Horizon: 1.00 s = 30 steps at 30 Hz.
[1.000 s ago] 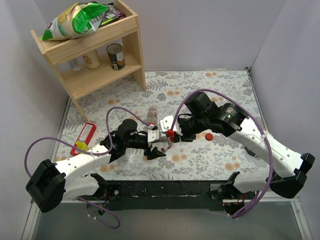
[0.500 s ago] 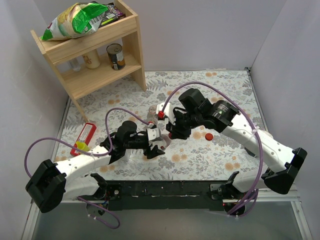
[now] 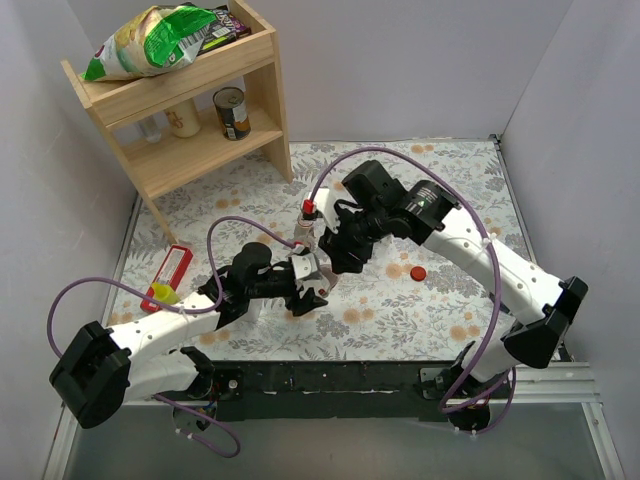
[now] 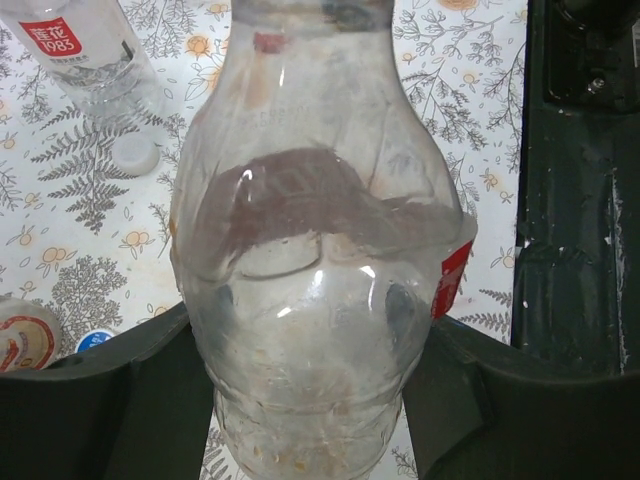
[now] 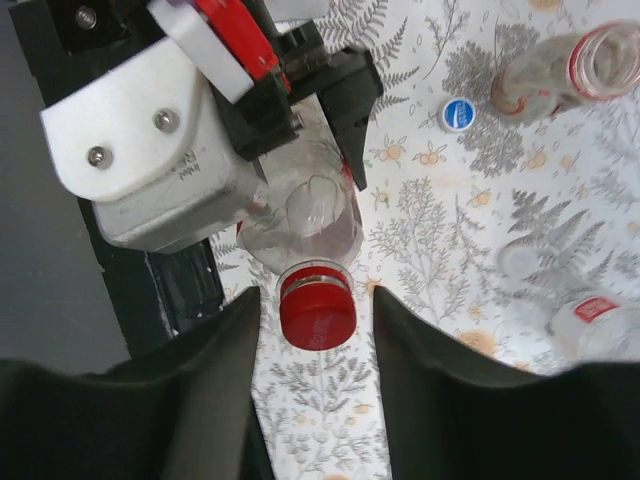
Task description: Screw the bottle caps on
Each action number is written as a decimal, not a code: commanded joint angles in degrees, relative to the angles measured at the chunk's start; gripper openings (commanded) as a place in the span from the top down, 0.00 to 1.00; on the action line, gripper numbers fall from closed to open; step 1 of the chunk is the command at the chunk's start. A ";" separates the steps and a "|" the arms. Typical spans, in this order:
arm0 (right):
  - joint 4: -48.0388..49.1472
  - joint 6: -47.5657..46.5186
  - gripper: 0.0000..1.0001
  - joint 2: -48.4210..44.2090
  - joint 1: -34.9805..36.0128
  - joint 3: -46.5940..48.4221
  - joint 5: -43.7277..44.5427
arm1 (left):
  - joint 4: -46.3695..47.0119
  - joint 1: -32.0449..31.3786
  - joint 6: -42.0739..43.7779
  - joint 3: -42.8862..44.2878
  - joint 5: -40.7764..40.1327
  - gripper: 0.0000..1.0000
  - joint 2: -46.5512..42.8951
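L: left gripper (image 4: pixel 312 405) clamps clear bottle (image 4: pixel 310 250) | R: right gripper (image 5: pixel 315 300) narrowly parted, straddling red cap (image 5: pixel 316 312) on the neck, untouched

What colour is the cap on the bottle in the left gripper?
Red: the cap shows best from the right wrist.

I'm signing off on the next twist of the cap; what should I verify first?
1. Is the clear plastic bottle clamped in the left tool: ok.
2. Is the round red plastic cap sitting on the bottle's neck: ok.
3. Is the right tool lined up around the cap: ok.
4. Is the right tool gripping the cap: not ok, gaps show on both sides.
5. Is the cap fully tightened: cannot tell.
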 commanded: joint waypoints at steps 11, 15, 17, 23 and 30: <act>-8.10 -27.05 0.18 -6.62 0.37 6.41 -8.37 | -6.13 -0.22 0.14 5.15 10.08 1.00 -1.28; -4.21 -35.14 0.22 -13.48 0.46 -2.93 -6.43 | -10.51 0.04 4.37 6.99 13.51 1.00 -1.02; -4.91 -39.02 0.25 -14.19 0.37 -4.70 -7.04 | -13.16 0.05 6.04 8.22 14.31 1.00 -0.67; -6.32 -49.58 0.26 -15.86 0.37 -7.51 -8.27 | -17.30 0.05 10.52 10.42 15.19 1.00 0.04; -4.03 -51.70 0.35 -15.17 0.90 -7.60 -11.35 | -19.23 0.13 12.19 12.88 15.81 1.00 1.71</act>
